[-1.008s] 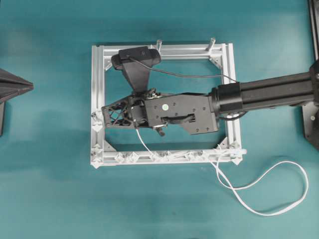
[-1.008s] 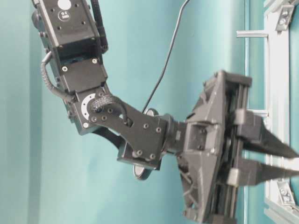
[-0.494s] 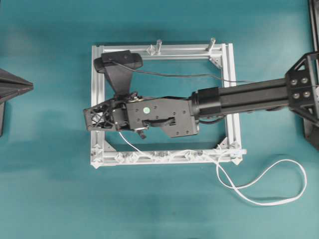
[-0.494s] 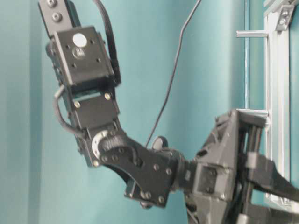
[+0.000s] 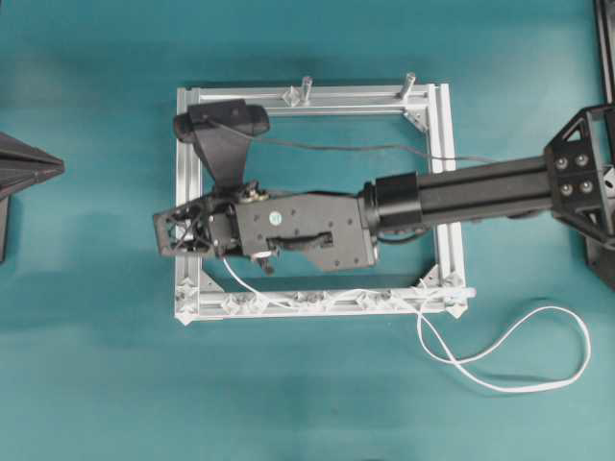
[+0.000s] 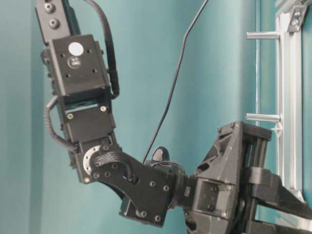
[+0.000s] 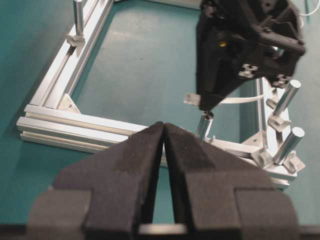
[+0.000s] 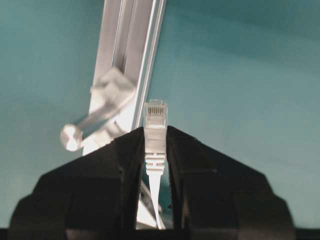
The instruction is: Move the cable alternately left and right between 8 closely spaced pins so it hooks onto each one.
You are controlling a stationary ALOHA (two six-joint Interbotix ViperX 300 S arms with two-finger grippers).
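Observation:
The cable (image 5: 500, 382) is a thin white cord. It loops on the table at the right, runs along the pins (image 5: 312, 301) on the frame's near rail, then rises to my right gripper (image 5: 168, 235). That gripper hangs over the frame's left rail, tilted down. In the right wrist view the right gripper (image 8: 155, 131) is shut on the cable's white plug (image 8: 155, 117), whose tip sticks out past the fingers. In the left wrist view the right gripper (image 7: 207, 105) hovers just above a metal post (image 7: 204, 125). My left gripper (image 7: 164, 125) is shut and empty, left of the frame.
The silver frame (image 5: 187, 144) lies on the teal table. Two upright posts (image 5: 307, 88) stand on its far rail, and more posts (image 7: 287, 97) stand at the left corner. The right wrist camera's black wire (image 5: 346, 147) crosses the frame. The left gripper (image 5: 53, 168) rests at the left edge.
My right arm has reached further left across the frame with the plug, drawing the cable after it toward the left rail. The left gripper has not moved.

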